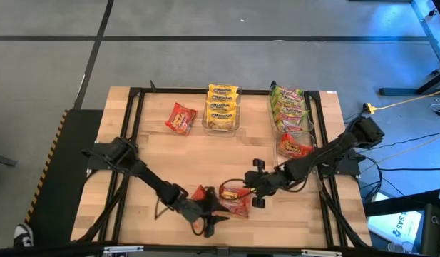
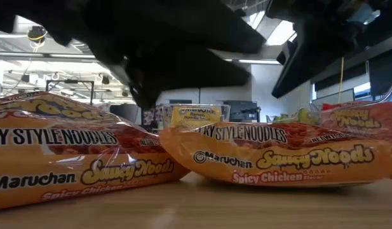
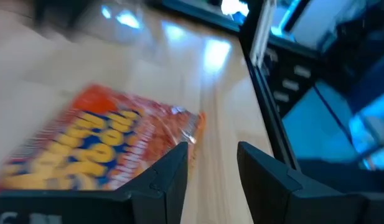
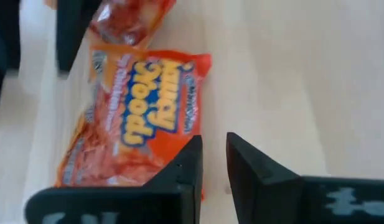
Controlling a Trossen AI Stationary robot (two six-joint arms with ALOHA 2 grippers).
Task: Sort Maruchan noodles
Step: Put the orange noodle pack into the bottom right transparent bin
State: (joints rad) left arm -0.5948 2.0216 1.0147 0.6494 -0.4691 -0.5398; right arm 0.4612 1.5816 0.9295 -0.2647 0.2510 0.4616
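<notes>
The wooden surface (image 1: pixel 227 150) gives me most of its middle as open room; a black frame (image 1: pixel 134 128) runs along its sides and rear, and that rail is the edge I must not clip when I swing.

At the rear stand the clear bins: one (image 1: pixel 221 123) with yellow packets (image 1: pixel 222 107), one (image 1: pixel 289 114) with green packets (image 1: pixel 287 103), and a nearer one (image 1: pixel 297 146) with a red-orange packet (image 1: pixel 296 148). A lone red-orange packet (image 1: pixel 180 118) lies flat on the wood beside the yellow bin, well apart from me.

Near the front edge lie two red-orange packets just beside each other, and both my arms are down at them. My left jaws (image 1: pixel 209 218) stand partly apart with nothing between them, at the edge of the right packet. My right jaws (image 1: pixel 259 189) are nearly together, empty, at the edge of the right packet (image 1: pixel 234 200).

I judge these packets light, with a brittle noodle block inside and slick, crinkly film outside. A flat face will slide away, so I would take a crimped end seam or pinch across a thin edge, gently, lest the block crack. The path from here to the red-orange bin looks free, though my right arm (image 1: pixel 326 153) lies across it.
</notes>
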